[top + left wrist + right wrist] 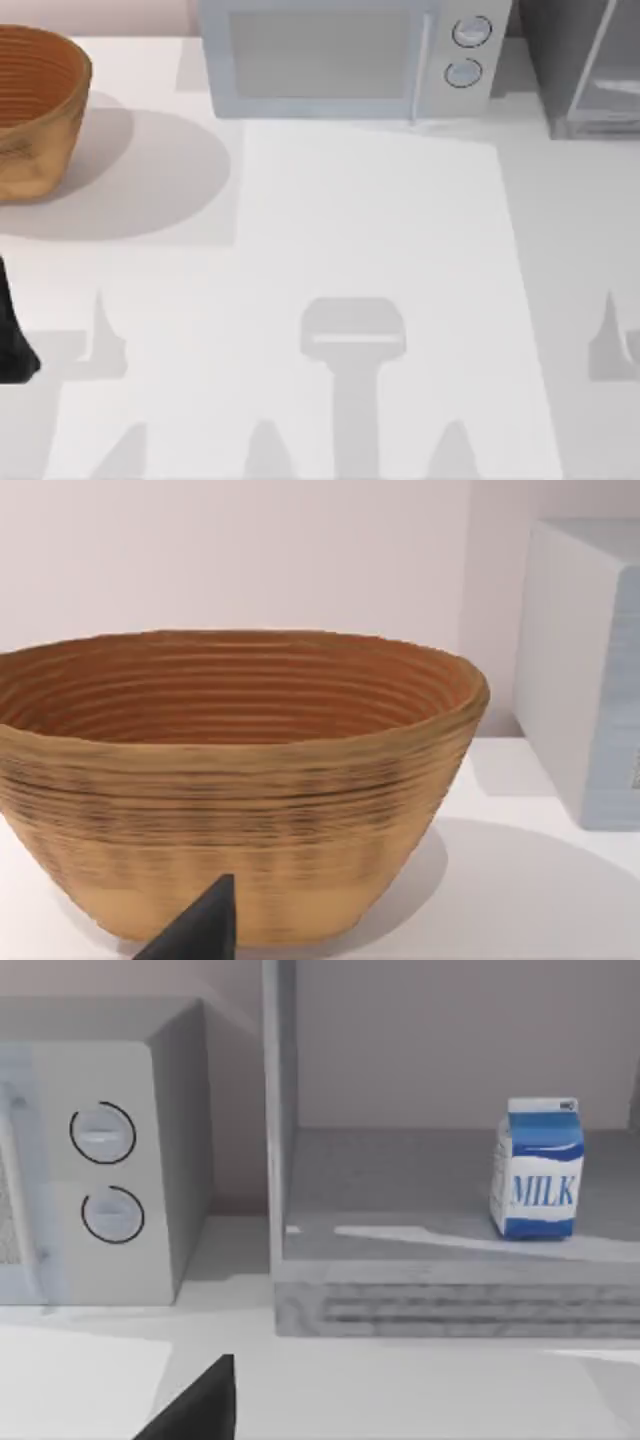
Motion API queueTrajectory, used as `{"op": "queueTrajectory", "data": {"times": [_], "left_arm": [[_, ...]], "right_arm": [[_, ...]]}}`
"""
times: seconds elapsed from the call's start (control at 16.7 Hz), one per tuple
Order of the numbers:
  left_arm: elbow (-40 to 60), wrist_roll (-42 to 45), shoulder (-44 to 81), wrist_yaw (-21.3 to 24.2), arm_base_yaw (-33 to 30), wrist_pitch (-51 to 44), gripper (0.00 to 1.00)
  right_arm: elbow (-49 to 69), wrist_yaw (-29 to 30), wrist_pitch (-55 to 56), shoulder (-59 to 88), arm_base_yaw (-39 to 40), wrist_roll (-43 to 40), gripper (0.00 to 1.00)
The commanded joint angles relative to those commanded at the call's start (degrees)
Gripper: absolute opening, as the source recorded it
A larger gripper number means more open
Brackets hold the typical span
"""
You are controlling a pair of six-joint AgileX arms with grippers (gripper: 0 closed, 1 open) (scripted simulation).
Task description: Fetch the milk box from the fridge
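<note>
**Fridge open, milk not yet reached**

Top view: one microwave [345,60] at the back, one fridge [585,70] at the back right, one wicker basket [35,105] at the back left. Left arm sits parked at the left edge [12,345].

Left wrist view: basket close ahead, microwave side beyond it. One dark fingertip [195,930] shows; finger state cannot be told.

Right wrist view: one milk box [537,1168] stands upright on the fridge shelf, well apart from the right gripper's fingertip [195,1405]; finger spread cannot be told. Judged step: approach. Next: reach into the fridge, fingers around the carton.
</note>
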Motion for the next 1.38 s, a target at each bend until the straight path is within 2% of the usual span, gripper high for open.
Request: {"op": "queueTrajectory", "data": {"times": [0.24,0.42,0.66,1.14,1.38], "left_arm": [[0.0,0.0,0.0,0.0,0.0,0.0,1.00],[0.0,0.0,0.0,0.0,0.0,0.0,1.00],[0.0,0.0,0.0,0.0,0.0,0.0,1.00],[0.0,0.0,0.0,0.0,0.0,0.0,1.00],[0.0,0.0,0.0,0.0,0.0,0.0,1.00]], "right_arm": [[0.3,-0.8,1.8,1.8,-0.7,0.0,1.00],[1.4,-3.6,9.1,9.0,-3.2,0.1,1.00],[3.4,-9.0,26.4,27.1,-8.7,0.3,1.00],[6.8,-21.2,65.7,74.8,-21.7,0.9,1.00],[8.7,-26.0,81.1,91.4,-26.9,1.1,1.00]]}}
